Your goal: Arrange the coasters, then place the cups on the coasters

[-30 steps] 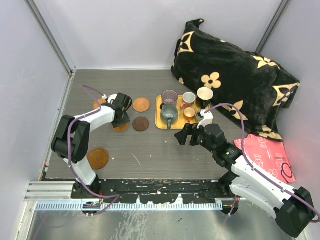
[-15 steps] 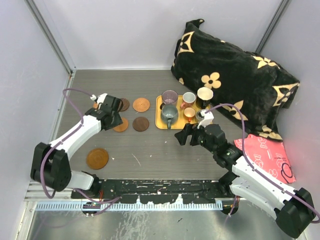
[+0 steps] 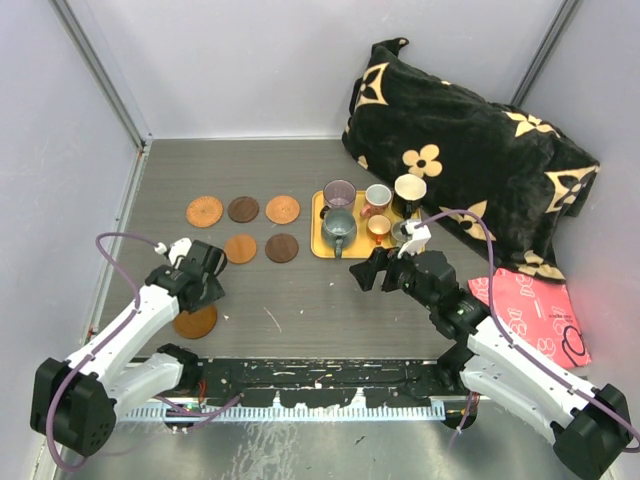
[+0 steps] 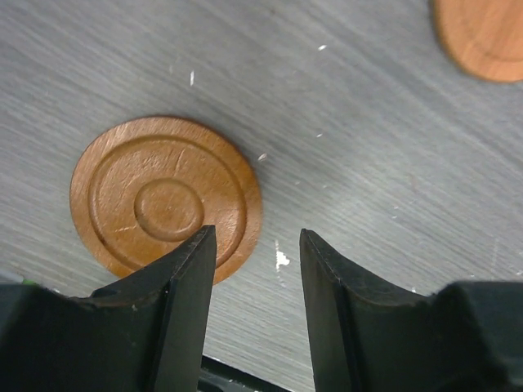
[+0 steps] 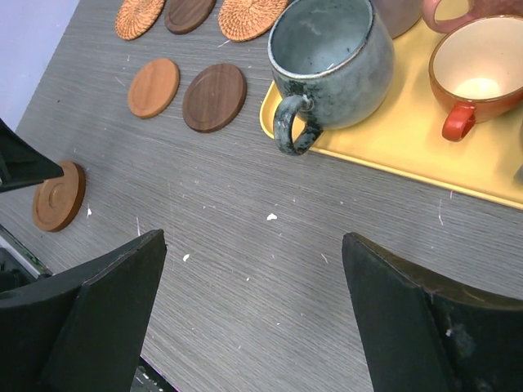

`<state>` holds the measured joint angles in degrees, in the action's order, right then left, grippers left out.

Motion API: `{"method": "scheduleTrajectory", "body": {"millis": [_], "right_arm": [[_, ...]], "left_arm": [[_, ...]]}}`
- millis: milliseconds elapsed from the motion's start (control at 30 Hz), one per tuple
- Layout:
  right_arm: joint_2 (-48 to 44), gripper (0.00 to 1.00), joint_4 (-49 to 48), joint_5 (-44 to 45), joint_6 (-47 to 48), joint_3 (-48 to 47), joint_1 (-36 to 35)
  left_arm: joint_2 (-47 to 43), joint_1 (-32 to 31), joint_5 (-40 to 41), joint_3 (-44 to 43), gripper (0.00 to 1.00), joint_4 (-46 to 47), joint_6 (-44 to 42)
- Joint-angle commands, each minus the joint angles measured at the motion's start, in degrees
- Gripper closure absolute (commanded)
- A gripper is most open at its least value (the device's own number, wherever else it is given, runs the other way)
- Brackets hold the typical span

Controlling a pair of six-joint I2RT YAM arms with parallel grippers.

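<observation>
Moved back from the coaster rows since the earlier frame, the left gripper (image 4: pixel 255 245) was seen low over the grey wood-grain table (image 3: pixel 300 300), its jaws partly parted and nothing clasped between them. A round brown wooden coaster with turned rings (image 4: pixel 166 206) was found lying flat at about ten o'clock from the gap, its rim overlapped by one finger in the wrist view; contact could not be told. In the top view, five other coasters were laid in two rows at about one o'clock from that gripper, among them a woven orange disc (image 3: pixel 204 211) and a dark brown disc (image 3: pixel 282 247). The right gripper (image 5: pixel 253 245) was held spread wide and empty. A grey-green glazed mug (image 5: pixel 331 61) was seen at twelve o'clock from it, on the square yellow tray (image 5: pixel 392 147), beside a small orange cup (image 5: pixel 478 73).
</observation>
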<state>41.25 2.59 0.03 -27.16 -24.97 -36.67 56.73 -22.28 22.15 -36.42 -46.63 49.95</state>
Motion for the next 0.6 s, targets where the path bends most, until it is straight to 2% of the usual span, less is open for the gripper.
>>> {"method": "scheduleTrajectory", "body": {"millis": [0, 233, 400, 567], "right_arm": [[-2.0, 0.06, -3.9, -0.7, -0.3, 0.8, -0.3], [-3.5, 0.06, -3.3, -0.1, -0.2, 1.5, -0.3], [-3.9, 0.05, -3.2, 0.1, -0.1, 1.6, -0.3], [-3.7, 0.05, -3.3, 0.2, -0.1, 1.5, -0.3]], "left_arm": [[-1.7, 0.0, 0.2, 2.1, 0.53, -2.2, 4.3], [2.9, 0.5, -2.2, 4.2, 0.53, -0.9, 6.9], [1.3, 0.9, -2.5, 7.4, 0.53, 2.3, 10.1], [0.9, 2.3, -1.4, 7.7, 0.53, 2.8, 9.7]]}}
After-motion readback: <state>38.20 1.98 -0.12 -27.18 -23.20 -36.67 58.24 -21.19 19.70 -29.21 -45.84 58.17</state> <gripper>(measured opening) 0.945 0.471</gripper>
